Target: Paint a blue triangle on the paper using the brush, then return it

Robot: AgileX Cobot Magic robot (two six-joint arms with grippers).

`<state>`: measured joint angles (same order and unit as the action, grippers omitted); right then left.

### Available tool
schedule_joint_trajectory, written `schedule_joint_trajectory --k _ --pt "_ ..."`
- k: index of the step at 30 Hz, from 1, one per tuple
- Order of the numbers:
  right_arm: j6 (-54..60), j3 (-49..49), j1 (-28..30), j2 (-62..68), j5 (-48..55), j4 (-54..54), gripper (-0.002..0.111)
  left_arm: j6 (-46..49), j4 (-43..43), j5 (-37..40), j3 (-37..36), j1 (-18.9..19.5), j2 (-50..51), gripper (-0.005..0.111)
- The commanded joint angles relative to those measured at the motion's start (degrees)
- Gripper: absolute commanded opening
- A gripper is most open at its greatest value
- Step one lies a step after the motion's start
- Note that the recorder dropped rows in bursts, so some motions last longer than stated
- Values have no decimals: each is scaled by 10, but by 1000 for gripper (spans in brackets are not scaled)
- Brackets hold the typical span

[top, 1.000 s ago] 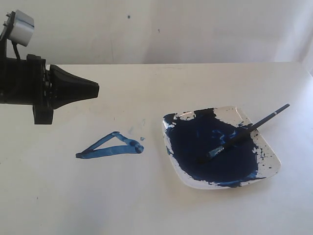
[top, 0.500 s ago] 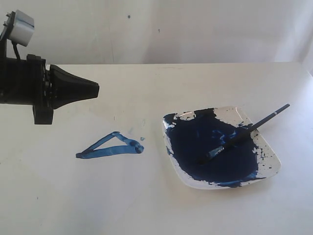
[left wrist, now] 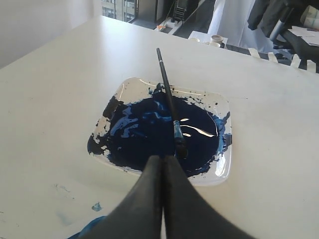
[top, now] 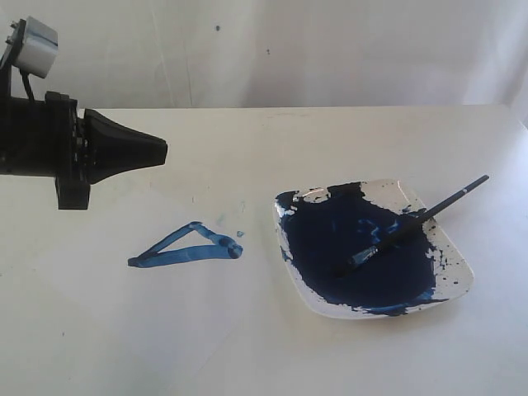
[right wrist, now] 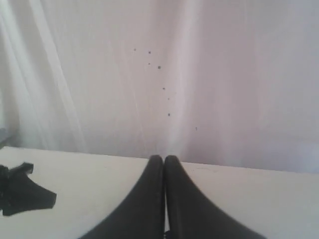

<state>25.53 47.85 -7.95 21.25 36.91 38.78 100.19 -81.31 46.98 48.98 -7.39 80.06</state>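
The blue triangle [top: 186,255] lies flat on the paper [top: 124,330], to the left of the white square dish [top: 458,276] in the exterior view and apart from it. It is an elongated outline. The strokes are streaky, heaviest at the corner nearest the dish and thinner toward the long, pointed far end. A few small blue specks [top: 240,233] sit between this figure and the dish.

The brush [top: 412,223] rests in the dish. Its bristle end lies in the dark navy paint pool [top: 330,239], and the black handle crosses the rim and juts out past the dish's far right corner. In the left wrist view the brush [left wrist: 169,99] lies straight along the dish [left wrist: 225,172], tip toward the camera.

The left gripper [top: 164,151] is raised above the paper, up and to the left of the triangle, pointing toward the dish. Its fingers are pressed together with nothing between them, and they touch neither brush nor paint. The right gripper [right wrist: 163,158] appears only in its own wrist view, fingers likewise closed together and empty, facing a pale backdrop [right wrist: 224,74].
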Motion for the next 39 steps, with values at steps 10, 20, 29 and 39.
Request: schedule_joint_trajectory --k 10,20,29,39 --pt "-239 -191 0 -54 -84 -292 0 2 -7 10 -4 -2 -2 0" --pt "-242 -382 0 -163 -130 -369 0 2 -7 10 -4 -2 -2 0" --pt "-244 -479 2 -213 -199 -369 0 2 -8 10 -4 -2 -2 0" --pt "-242 -479 37 -213 -173 -388 0 2 -6 8 -4 -2 -1 0"
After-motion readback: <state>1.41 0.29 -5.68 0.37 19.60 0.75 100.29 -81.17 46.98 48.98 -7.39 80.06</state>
